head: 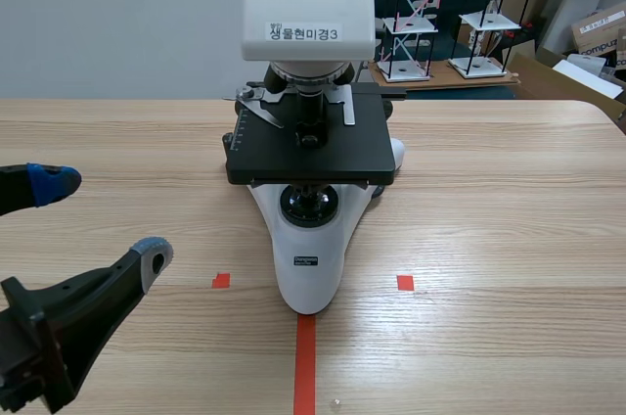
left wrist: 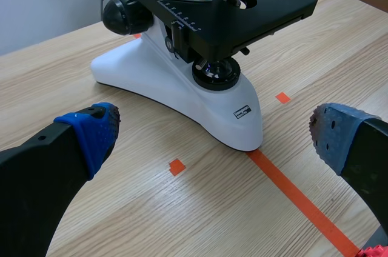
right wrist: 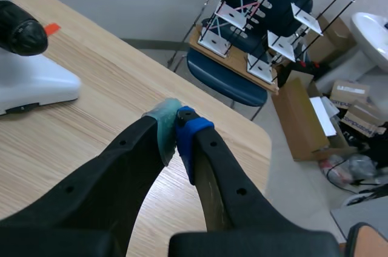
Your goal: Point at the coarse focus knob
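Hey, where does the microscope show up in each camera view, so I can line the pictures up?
Scene view: the microscope stands mid-table, at the far end of the tape line.
Left wrist view: just ahead of the open left tool, stage and white base showing.
Right wrist view: only a knob and a white base corner show, beside the shut right tool.
Shared landmark: the white base.

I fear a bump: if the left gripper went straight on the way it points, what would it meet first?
Probably the white foot of the microscope, which lies ahead between the open fingers of the left gripper; its height over the table is unclear.
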Controlling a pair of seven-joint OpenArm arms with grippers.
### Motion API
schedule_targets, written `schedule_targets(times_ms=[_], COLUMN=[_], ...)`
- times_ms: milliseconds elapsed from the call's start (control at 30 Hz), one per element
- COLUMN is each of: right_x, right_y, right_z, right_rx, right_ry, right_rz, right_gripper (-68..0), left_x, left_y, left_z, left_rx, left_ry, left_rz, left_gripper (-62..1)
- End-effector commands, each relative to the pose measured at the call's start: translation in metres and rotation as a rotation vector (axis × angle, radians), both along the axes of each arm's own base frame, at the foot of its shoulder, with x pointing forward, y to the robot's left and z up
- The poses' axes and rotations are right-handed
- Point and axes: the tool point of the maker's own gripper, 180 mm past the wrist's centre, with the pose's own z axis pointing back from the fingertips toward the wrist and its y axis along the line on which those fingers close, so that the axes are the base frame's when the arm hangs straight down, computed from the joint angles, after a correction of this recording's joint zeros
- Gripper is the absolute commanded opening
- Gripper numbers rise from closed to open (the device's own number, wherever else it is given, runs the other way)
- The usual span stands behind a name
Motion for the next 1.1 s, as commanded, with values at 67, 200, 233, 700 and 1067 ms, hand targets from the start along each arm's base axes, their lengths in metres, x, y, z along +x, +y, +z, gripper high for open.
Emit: schedule_targets(times_ms=[67,200,233,700,1067], right_x=[0.019,0.031,0.033,0.075,0.128], right_y=[-0.021,-0.042,-0.045,-0.021,0.022], right_z=[0.044,0.069,0.074,0.096,0.055], right_rx=[-0.005,0.024,0.035,0.028,0.127], right_ry=[-0.113,-0.161,-0.164,-0.164,-0.006], right_rz=[-0.047,-0.069,-0.06,0.045,0.111], right_gripper=[-66.5,-66.5,-66.5,-66.5,-66.5], left_x=[0.002,0.002,0.002,0.002,0.002], left_y=[-0.003,-0.003,-0.003,-0.003,-0.003], left_z=[0.012,0.012,0.012,0.012,0.012], left_rx=[-0.025,-0.025,-0.025,-0.026,-0.026], left_ry=[-0.035,-0.035,-0.035,-0.035,-0.035], left_rz=[-0.005,-0.005,-0.005,-0.005,-0.005], left_gripper=[1.4,1.4,1.4,1.4,1.4])
